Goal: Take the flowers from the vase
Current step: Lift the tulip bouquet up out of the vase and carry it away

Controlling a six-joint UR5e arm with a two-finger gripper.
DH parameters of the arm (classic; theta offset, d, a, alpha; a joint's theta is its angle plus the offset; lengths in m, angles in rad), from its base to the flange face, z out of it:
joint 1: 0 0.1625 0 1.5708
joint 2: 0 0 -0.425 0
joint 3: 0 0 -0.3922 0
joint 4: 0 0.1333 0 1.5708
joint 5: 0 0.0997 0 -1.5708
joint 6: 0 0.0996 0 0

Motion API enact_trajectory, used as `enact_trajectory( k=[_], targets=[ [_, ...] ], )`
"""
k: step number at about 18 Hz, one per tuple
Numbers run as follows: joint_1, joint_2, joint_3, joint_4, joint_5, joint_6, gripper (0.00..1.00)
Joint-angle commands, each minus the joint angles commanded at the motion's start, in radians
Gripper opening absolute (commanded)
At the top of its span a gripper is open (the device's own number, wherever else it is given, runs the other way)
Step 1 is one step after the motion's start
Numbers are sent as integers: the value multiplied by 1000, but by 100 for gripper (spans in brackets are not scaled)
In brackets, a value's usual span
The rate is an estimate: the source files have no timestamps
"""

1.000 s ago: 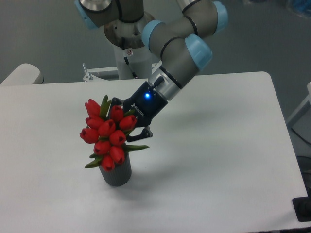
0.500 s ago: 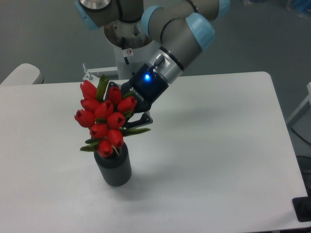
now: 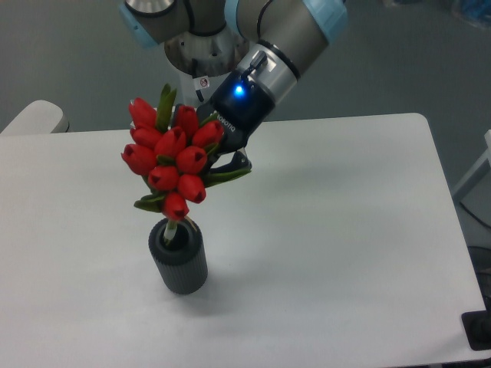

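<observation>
The flowers (image 3: 170,159), a tight bunch of red tulip buds with green leaves, hang lifted above the vase (image 3: 179,257). Only the pale stem ends still reach into the vase's round hole. The vase is a small dark grey ribbed cylinder standing upright on the white table. My gripper (image 3: 205,152) is shut on the flowers from the right and behind, its fingers mostly hidden by the buds. A blue light glows on the gripper body.
The white table (image 3: 345,230) spreads to the right, with its edge near the right side. The robot base (image 3: 196,77) stands behind the table. A pale rounded object (image 3: 31,119) sits at the far left, and a dark item (image 3: 479,330) at the lower right corner.
The gripper has risen with the flowers. The bunch came up out of the vase, so the rim and hole now show, with only the stem ends inside.
</observation>
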Motion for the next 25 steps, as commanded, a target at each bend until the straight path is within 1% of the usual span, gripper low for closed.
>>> enact_trajectory(
  k=[2, 4, 6, 10, 12, 13, 15, 16, 19, 23, 25],
  targets=[
    [24, 3, 0, 0, -6, 0, 30],
    [34, 24, 0, -2, -8, -2, 30],
    [40, 31, 11, -5, -6, -11, 30],
    [84, 25, 9, -5, 0, -15, 30],
    [115, -7, 2, 8, 9, 0, 30],
    [123, -30, 9, 12, 12, 12, 30],
    [144, -51, 17, 12, 31, 35, 30],
    [150, -72, 28, 12, 50, 49, 30],
    [158, -126, 80, 11, 115, 72, 30],
    [164, -182, 158, 9, 251, 75, 30],
    [167, -201, 181, 11, 268, 84, 30]
  ],
)
